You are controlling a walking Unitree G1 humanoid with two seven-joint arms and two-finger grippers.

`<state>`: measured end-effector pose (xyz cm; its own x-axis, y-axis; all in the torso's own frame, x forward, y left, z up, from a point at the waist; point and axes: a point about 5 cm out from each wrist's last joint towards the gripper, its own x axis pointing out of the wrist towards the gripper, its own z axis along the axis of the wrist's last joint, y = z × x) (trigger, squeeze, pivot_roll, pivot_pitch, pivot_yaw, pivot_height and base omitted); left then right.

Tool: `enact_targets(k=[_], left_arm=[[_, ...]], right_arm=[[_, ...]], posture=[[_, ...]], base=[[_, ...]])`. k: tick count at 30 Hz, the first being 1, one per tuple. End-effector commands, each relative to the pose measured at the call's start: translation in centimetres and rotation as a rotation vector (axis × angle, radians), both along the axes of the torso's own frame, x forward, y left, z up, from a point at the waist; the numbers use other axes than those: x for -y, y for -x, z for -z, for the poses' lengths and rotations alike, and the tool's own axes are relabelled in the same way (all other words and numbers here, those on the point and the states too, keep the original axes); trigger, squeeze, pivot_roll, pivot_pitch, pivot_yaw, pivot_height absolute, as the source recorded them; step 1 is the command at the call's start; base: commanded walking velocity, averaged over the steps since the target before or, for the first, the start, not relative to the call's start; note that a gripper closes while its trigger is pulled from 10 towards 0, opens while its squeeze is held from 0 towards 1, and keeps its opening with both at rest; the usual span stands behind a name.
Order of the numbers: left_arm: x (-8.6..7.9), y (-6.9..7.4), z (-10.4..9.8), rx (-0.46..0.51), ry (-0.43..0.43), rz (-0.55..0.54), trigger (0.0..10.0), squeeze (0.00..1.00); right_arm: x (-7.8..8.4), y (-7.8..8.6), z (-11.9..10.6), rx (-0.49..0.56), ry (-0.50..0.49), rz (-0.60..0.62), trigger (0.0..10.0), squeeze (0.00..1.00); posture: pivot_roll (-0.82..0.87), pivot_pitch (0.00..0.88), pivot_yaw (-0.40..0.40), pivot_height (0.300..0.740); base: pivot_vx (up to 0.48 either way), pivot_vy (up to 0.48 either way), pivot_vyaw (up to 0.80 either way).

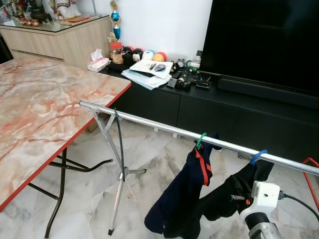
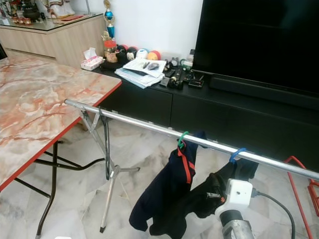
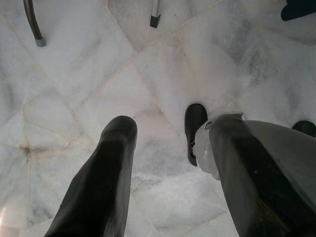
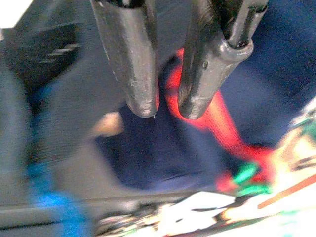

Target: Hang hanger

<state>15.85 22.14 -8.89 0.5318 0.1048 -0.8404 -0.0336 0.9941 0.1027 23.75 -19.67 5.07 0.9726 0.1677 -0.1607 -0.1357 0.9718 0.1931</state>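
A metal drying-rack rail (image 1: 149, 122) crosses in front of me. A green hanger hook (image 1: 201, 140) on the rail carries a navy garment with red trim (image 1: 182, 191). Further right, a blue hanger hook (image 1: 258, 156) holds a black garment (image 1: 234, 189). My right wrist (image 1: 262, 196) sits just below that blue hanger, against the black garment. In the right wrist view my right gripper (image 4: 168, 109) has its fingers close together with nothing between them, in front of the navy cloth (image 4: 148, 148). My left gripper (image 3: 168, 163) hangs open above the floor.
A marble-topped folding table (image 1: 45, 114) stands to the left, beside the rack's legs (image 1: 117, 189). Behind the rail runs a black TV cabinet (image 1: 224, 107) with papers and clutter under a large TV (image 1: 264, 40). A red frame (image 1: 311, 174) sits at the far right.
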Motion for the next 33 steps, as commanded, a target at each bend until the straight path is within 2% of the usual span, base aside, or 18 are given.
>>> enact_targets(k=[1, 5, 6, 8, 10, 14, 16, 17, 19, 23, 33], left_arm=[[0.0, 0.4, 0.2, -0.018, 0.001, 0.002, 10.0, 0.00], [0.0, 0.4, 0.2, -0.017, 0.001, 0.001, 10.0, 0.00], [0.0, 0.4, 0.2, -0.018, 0.001, 0.002, 10.0, 0.00], [0.0, 0.4, 0.2, -0.018, 0.001, 0.002, 10.0, 0.00], [0.0, 0.4, 0.2, -0.017, 0.002, 0.001, 10.0, 0.00], [0.0, 0.4, 0.2, -0.017, 0.003, 0.000, 10.0, 0.00], [0.0, 0.4, 0.2, -0.018, 0.003, 0.000, 10.0, 0.00], [0.0, 0.4, 0.2, -0.018, 0.003, 0.000, 10.0, 0.00], [0.0, 0.4, 0.2, -0.018, 0.005, 0.002, 10.0, 0.00], [0.0, 0.4, 0.2, -0.019, 0.006, 0.005, 10.0, 0.00], [0.1, 0.4, 0.2, -0.019, 0.009, 0.003, 10.0, 0.00]], right_arm=[[-0.7, 0.4, 0.1, -0.019, -0.012, -0.069, 10.0, 0.00], [-1.1, 0.6, 0.8, -0.068, 0.020, -0.119, 10.0, 0.00], [-1.1, 0.6, 1.5, -0.092, 0.066, -0.120, 10.0, 0.00], [-1.1, 0.6, 1.5, -0.092, 0.066, -0.120, 10.0, 0.00], [-0.6, 0.8, 2.2, -0.134, 0.096, -0.088, 10.0, 0.00], [-0.3, 0.8, 2.4, -0.150, 0.119, -0.065, 10.0, 0.00], [0.7, 0.6, 2.5, -0.174, 0.151, 0.023, 10.0, 0.00], [0.7, 0.6, 2.5, -0.174, 0.151, 0.023, 10.0, 0.00], [1.8, 0.5, 2.7, -0.196, 0.189, 0.124, 10.0, 0.00], [2.6, 0.6, 2.7, -0.199, 0.218, 0.217, 10.0, 0.00], [2.6, 0.9, 3.6, -0.249, 0.247, 0.280, 10.0, 0.00]], posture=[[0.09, 0.014, 0.010, 0.740], [0.09, 0.012, 0.009, 0.740], [0.09, 0.012, 0.009, 0.740], [0.09, 0.012, 0.009, 0.740], [0.09, 0.013, 0.007, 0.740], [0.09, 0.013, 0.007, 0.740], [0.09, 0.013, 0.007, 0.740], [0.09, 0.013, 0.007, 0.740], [0.09, 0.015, 0.007, 0.740], [0.09, 0.015, 0.006, 0.740], [0.09, 0.014, 0.002, 0.740]], base=[[0.000, 0.000, 0.00], [0.000, 0.000, 0.00], [0.000, 0.000, 0.00], [0.000, 0.000, 0.00], [0.000, 0.000, 0.00], [0.000, 0.000, 0.00], [0.000, 0.000, 0.00], [0.000, 0.000, 0.00], [0.000, 0.000, 0.00], [0.000, 0.000, 0.00], [0.000, 0.000, 0.00]])
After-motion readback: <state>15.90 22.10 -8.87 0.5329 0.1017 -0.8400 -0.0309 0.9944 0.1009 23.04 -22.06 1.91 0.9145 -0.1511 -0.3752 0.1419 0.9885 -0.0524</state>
